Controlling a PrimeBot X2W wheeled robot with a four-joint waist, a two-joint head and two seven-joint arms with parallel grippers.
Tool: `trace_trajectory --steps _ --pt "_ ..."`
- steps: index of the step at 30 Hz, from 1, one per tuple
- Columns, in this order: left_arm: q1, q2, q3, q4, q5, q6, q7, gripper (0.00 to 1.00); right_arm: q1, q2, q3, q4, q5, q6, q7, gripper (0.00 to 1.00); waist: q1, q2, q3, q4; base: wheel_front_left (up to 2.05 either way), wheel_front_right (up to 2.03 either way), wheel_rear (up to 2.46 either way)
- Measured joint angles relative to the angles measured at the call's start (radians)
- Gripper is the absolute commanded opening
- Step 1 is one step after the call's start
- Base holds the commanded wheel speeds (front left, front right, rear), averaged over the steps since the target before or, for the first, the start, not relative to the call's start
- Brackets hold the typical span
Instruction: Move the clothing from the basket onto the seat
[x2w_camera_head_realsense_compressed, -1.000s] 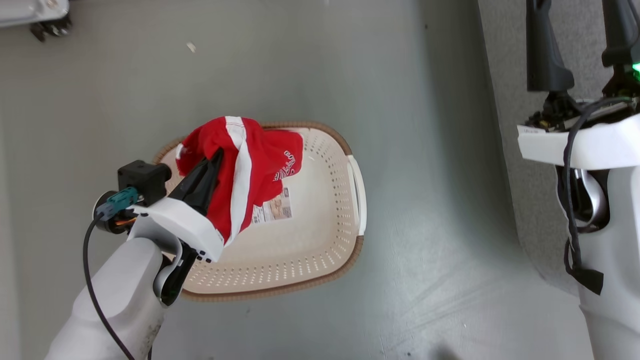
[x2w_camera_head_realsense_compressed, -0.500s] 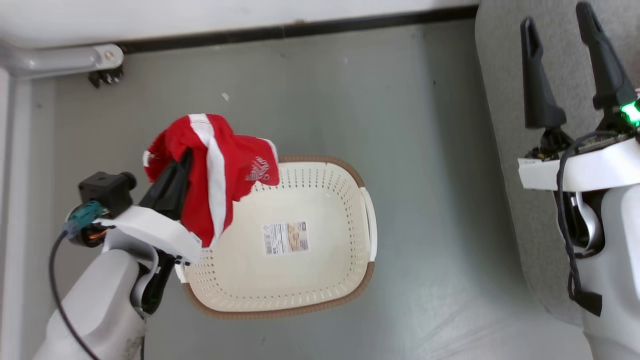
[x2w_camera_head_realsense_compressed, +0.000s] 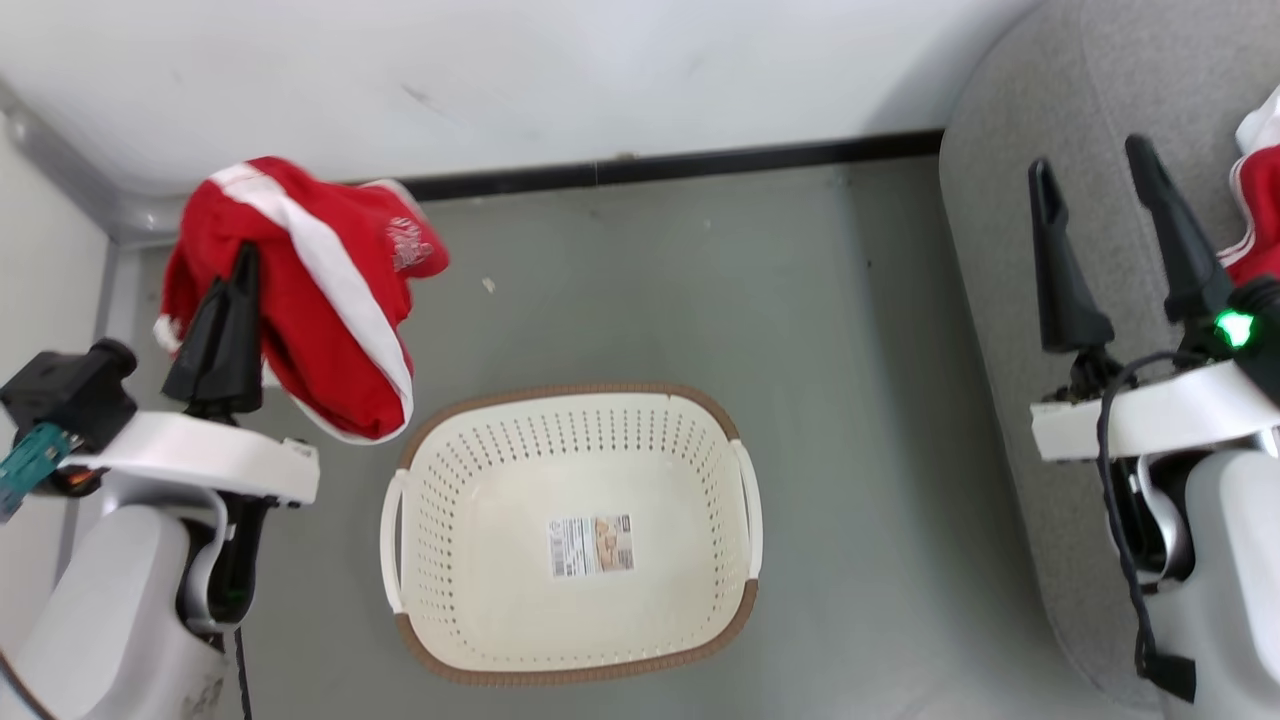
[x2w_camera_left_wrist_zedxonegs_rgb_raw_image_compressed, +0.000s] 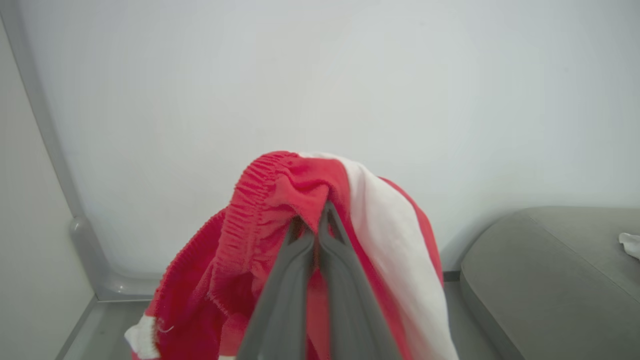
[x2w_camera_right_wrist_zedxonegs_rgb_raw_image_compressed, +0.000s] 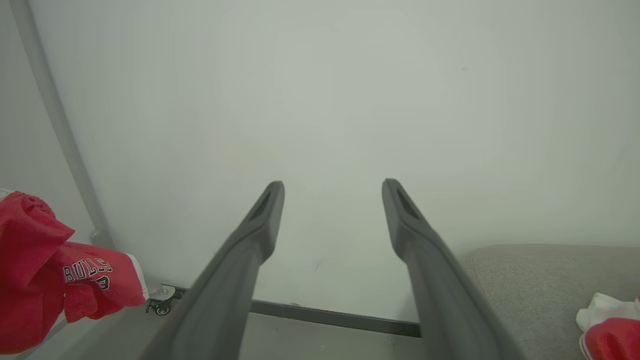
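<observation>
left jaws pinch red clothing (x2w_camera_head_realsense_compressed: 295, 335); right jaws gape empty.

Red garment (x2w_camera_head_realsense_compressed: 290, 320) aloft beside cream basket (x2w_camera_head_realsense_compressed: 575, 388)

A plain white wall (x2w_camera_head_realsense_compressed: 560, 70) meets a smooth grey-green floor (x2w_camera_head_realsense_compressed: 860, 420) along a dark baseboard strip (x2w_camera_head_realsense_compressed: 720, 160). A grey curved moulding (x2w_camera_left_wrist_zedxonegs_rgb_raw_image_compressed: 50, 145) runs down the left corner. A grey woven sofa (x2w_camera_head_realsense_compressed: 1090, 90) stands against the wall at the right. The light is soft and even.
</observation>
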Motion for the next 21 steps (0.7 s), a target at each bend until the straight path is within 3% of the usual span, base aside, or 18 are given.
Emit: trace_trajectory --steps 21 --pt "0.268 -0.01 0.105 -0.096 0.087 0.009 0.0 0.0 0.149 0.016 0.027 0.034 0.001 0.0 0.0 1.0 0.0 0.0 -0.175 -0.009 0.0 0.0 0.0"
